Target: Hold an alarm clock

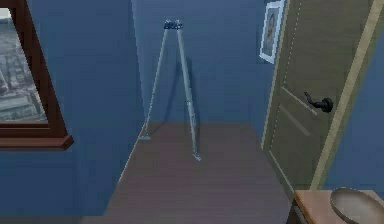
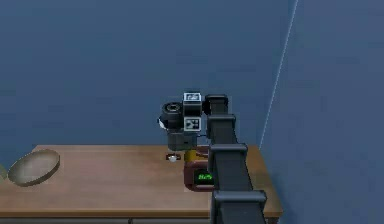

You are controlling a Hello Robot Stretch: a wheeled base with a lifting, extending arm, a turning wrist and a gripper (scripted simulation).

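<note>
A narrow passage with blue walls runs ahead over a brown floor (image 1: 200,185). At its far end a grey tripod (image 1: 172,90) stands with its legs spread, close to the back wall. On the forward view's right is a tan panelled door (image 1: 315,80) with a dark lever handle (image 1: 322,103), and beyond it a small framed picture (image 1: 271,30) hangs on the wall. A large dark-wood-framed window (image 1: 25,85) is at the left edge. At the bottom right, a shallow bowl (image 1: 360,206) rests on a wooden table corner (image 1: 308,208).

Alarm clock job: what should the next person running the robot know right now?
Hand: at the wooden table's back edge; cannot tell whether it holds anything.
Alarm clock: small dark box with green display, on the table beside the arm.
Bowl: table's left end.
Done: robot at table, arm extended.
Left: grasp the clock, lift it clear.
</note>
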